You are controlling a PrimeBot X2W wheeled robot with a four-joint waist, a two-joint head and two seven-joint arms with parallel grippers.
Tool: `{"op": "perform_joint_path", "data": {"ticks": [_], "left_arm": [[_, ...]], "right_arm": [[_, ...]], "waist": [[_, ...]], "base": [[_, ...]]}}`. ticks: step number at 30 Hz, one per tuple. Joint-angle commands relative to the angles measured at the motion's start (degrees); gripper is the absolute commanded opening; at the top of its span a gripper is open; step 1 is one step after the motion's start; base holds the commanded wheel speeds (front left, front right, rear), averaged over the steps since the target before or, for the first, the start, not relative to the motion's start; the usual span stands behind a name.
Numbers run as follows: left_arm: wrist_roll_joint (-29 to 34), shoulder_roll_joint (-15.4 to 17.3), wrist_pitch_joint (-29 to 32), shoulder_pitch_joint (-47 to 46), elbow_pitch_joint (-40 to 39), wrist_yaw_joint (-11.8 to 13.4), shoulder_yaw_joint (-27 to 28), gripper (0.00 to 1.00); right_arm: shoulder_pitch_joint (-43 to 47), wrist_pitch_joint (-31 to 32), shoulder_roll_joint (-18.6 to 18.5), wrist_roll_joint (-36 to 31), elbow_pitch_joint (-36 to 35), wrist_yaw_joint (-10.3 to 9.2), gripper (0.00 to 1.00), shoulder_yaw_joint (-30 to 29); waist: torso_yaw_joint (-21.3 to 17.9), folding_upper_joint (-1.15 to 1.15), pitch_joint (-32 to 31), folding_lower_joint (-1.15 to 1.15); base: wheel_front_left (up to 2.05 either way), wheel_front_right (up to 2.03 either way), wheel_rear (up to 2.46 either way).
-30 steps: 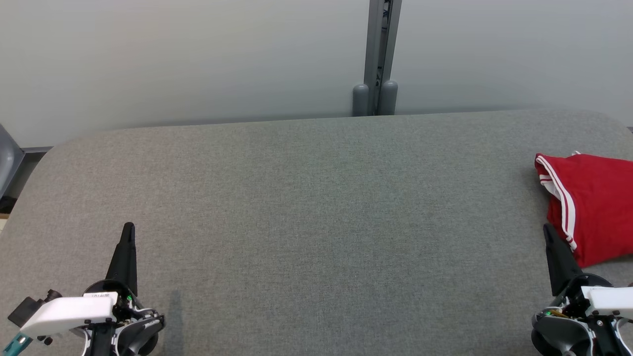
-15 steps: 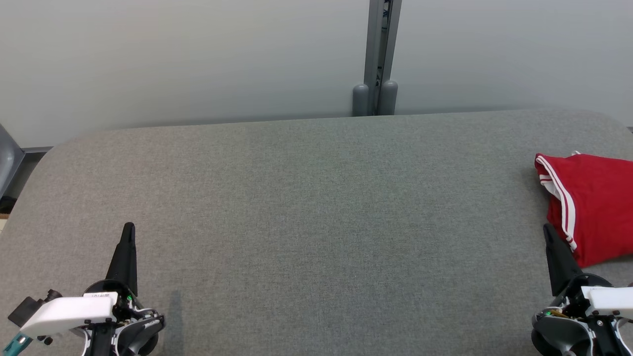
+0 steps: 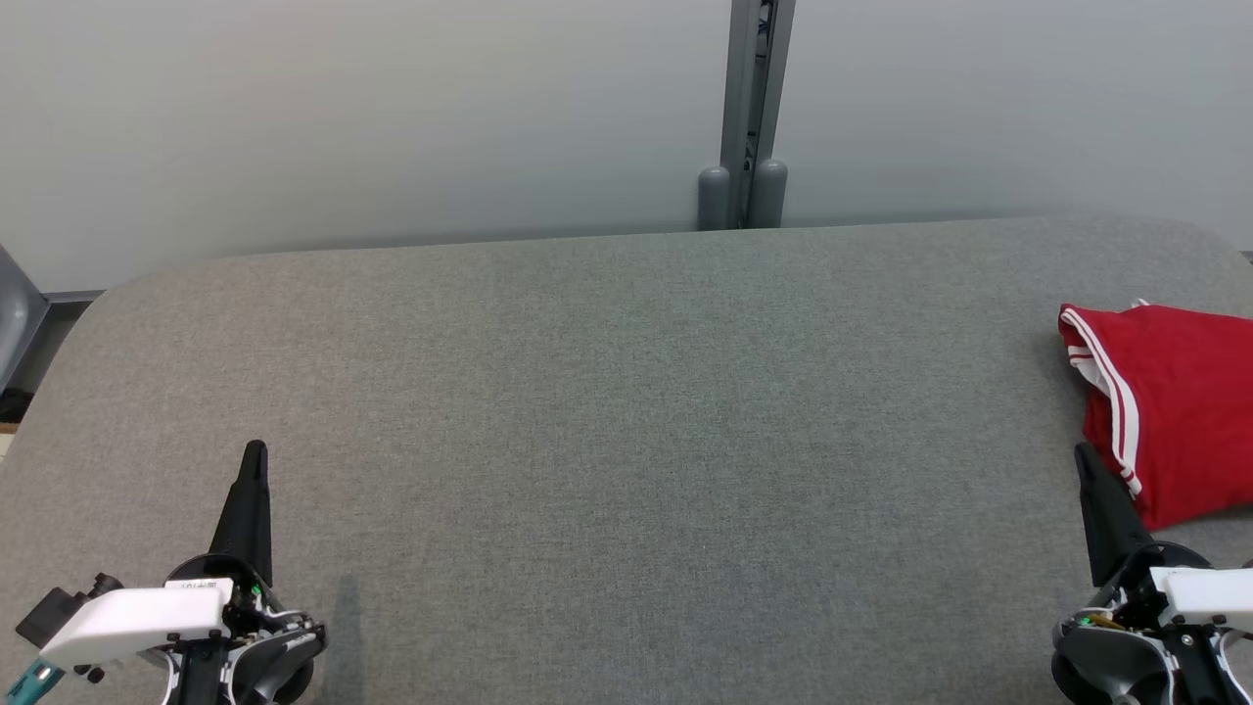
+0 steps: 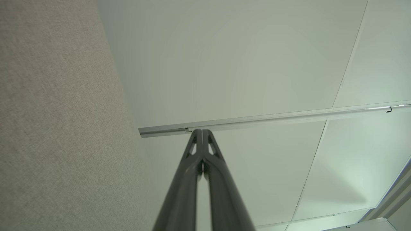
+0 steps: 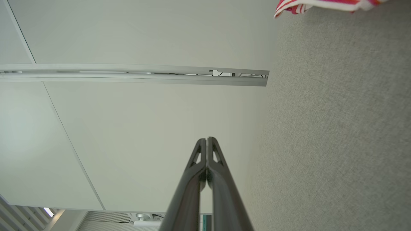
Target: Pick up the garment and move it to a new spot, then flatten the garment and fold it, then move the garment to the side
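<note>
Left gripper (image 3: 254, 452) is held low at 7 o'clock over the grey table (image 3: 626, 421), fingers pointed to 12, clenched on nothing. Right gripper (image 3: 1082, 455) is held at 5 o'clock, likewise clenched and empty. The red garment (image 3: 1180, 401) is found at 3 o'clock, just beside the right fingertips.

garment (image 3: 1170, 406) on table (image 3: 626, 441), far right edge

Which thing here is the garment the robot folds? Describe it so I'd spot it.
Find the wide grey table below the pale wall. Follow it to its right end, just past the right gripper. There lies the garment, bright red with white stripes along one edge, the only colour on the grey.
</note>
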Motion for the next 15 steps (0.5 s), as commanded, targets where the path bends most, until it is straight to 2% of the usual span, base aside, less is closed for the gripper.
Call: {"op": "perform_joint_path", "data": {"ticks": [1,15], "left_arm": [[0.44,0.12,0.06,-0.84,0.05,-0.27,0.22,0.00],[0.41,0.08,0.13,-0.85,0.05,-0.27,0.28,0.00]], "right_arm": [[-0.56,0.23,-0.11,-0.18,0.13,0.02,0.00,-0.16],[-0.57,0.29,-0.08,-0.24,0.13,0.02,0.00,-0.21]], "waist": [[0.00,0.00,0.00,0.00],[0.00,0.00,0.00,0.00]], "base": [[0.00,0.00,0.00],[0.00,0.00,0.00]]}}
